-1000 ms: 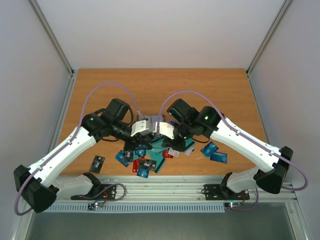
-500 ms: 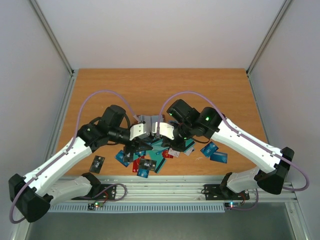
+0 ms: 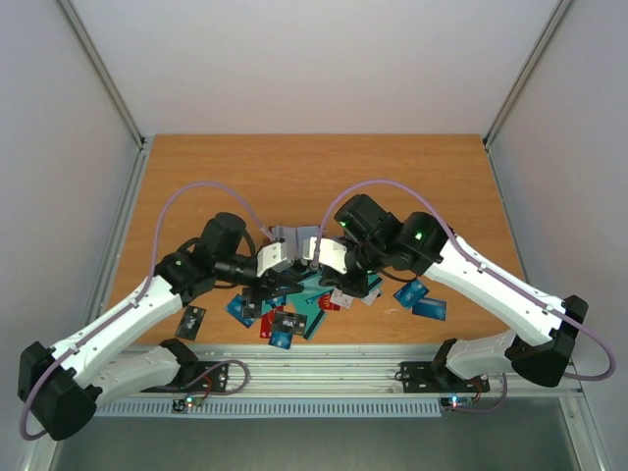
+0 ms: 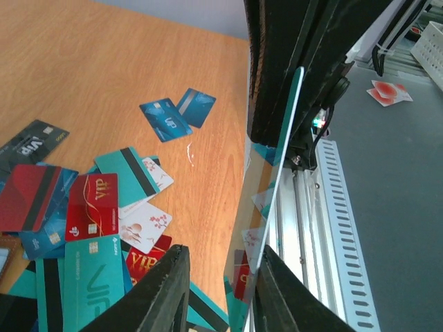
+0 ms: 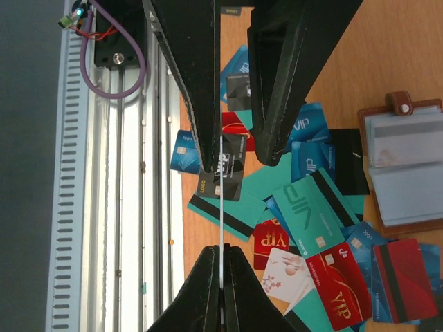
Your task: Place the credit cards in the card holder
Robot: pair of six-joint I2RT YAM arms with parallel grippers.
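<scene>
My right gripper (image 5: 221, 249) is shut on a thin credit card (image 5: 221, 200), seen edge-on above the pile. My left gripper (image 4: 223, 250) faces it with jaws apart; the same card (image 4: 280, 180) stands between them, resting against the right finger (image 4: 277, 294) and clear of the other. In the right wrist view the left gripper's fingers (image 5: 187, 83) reach in from the top around the card. Many loose credit cards (image 3: 294, 306), teal, blue, red and black, lie on the wood below. The card holder (image 5: 401, 166), brown and lying open with grey sleeves showing, rests beyond the pile.
A lone black card (image 3: 191, 320) lies at the left front. Two blue cards (image 3: 420, 299) lie to the right of the pile. A slotted metal rail (image 3: 314, 371) runs along the table's near edge. Grey walls stand on both sides.
The left arm has dropped lower and its gripper has edged toward the right gripper. The right arm has risen slightly, still gripping the card. The cards on the table have not moved.
</scene>
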